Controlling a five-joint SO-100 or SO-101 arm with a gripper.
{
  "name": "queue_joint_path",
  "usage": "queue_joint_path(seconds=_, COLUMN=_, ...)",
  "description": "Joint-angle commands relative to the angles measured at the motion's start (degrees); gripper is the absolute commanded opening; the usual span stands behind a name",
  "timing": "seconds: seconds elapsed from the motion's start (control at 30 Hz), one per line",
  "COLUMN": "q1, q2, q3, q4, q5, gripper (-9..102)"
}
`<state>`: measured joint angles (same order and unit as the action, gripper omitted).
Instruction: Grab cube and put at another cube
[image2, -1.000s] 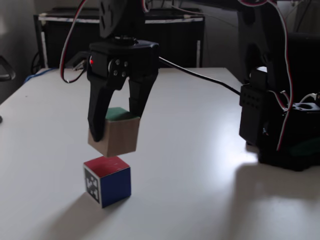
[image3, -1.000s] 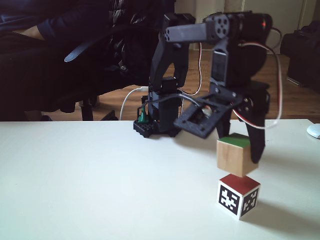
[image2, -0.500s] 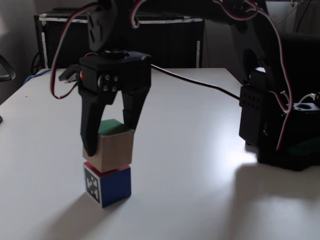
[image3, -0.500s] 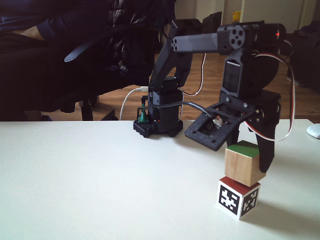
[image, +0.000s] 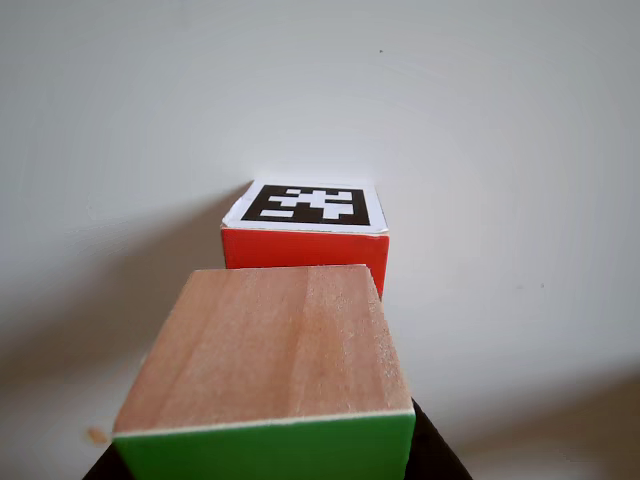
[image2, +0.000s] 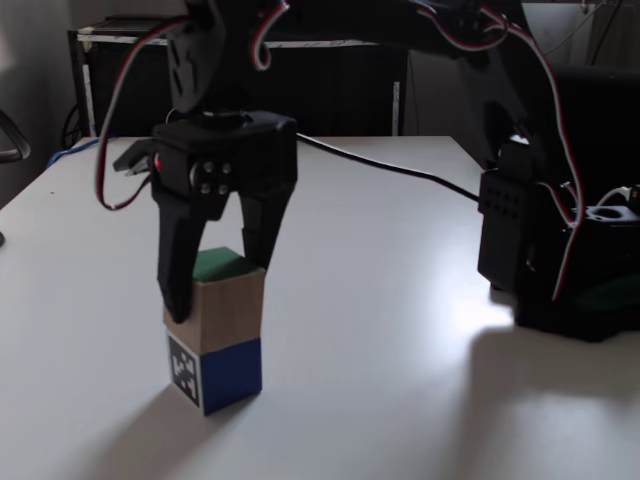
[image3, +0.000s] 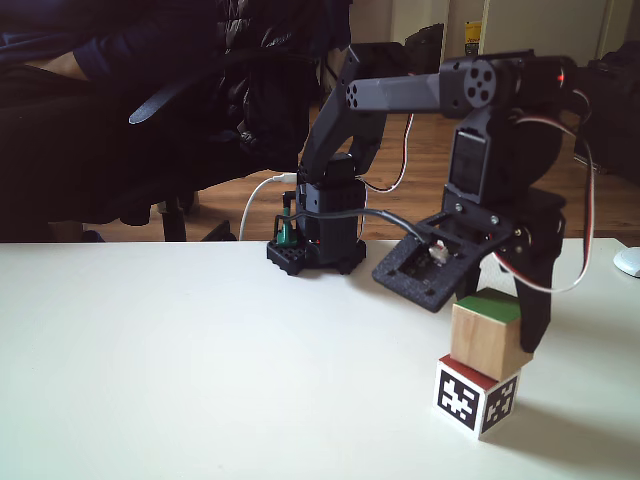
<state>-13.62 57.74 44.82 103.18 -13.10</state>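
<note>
The cube (image2: 226, 305) is a wooden block with a green top, and it rests on another cube (image2: 216, 370), which shows a black-and-white marker side and a blue side. My gripper (image2: 218, 292) comes down from above and is shut on the wooden cube, one black finger on each side. In another fixed view the cube (image3: 487, 338) sits slightly tilted on the red-topped marker block (image3: 475, 396), with the gripper (image3: 497, 338) around it. The other view has the held cube (image: 270, 350) close up, with the red and marker faces of the lower block (image: 306, 228) beyond it.
The arm's black base (image2: 555, 250) stands at the table's right, with a black cable (image2: 400, 152) running across. In another fixed view the base (image3: 318, 235) is at the far edge, a person in dark clothes (image3: 120, 100) sits behind, and a white object (image3: 628, 262) lies at the right edge.
The gripper came down with the wooden cube, from hanging above the marker block to resting on it. It also drifted slightly left in one fixed view, right in the other.
</note>
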Motion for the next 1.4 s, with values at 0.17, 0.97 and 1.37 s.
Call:
queue_joint_path(seconds=0.17, q1=1.93, q2=0.0, q3=-3.08, q4=0.26, q5=-1.23, gripper=22)
queue_joint_path(seconds=0.97, q1=1.05, q2=1.58, q3=-0.26, q4=0.35, q5=-1.58, gripper=42)
queue_joint_path(seconds=1.37, q1=-3.87, q2=33.49, q3=24.43, q4=0.35, q5=0.0, gripper=42)
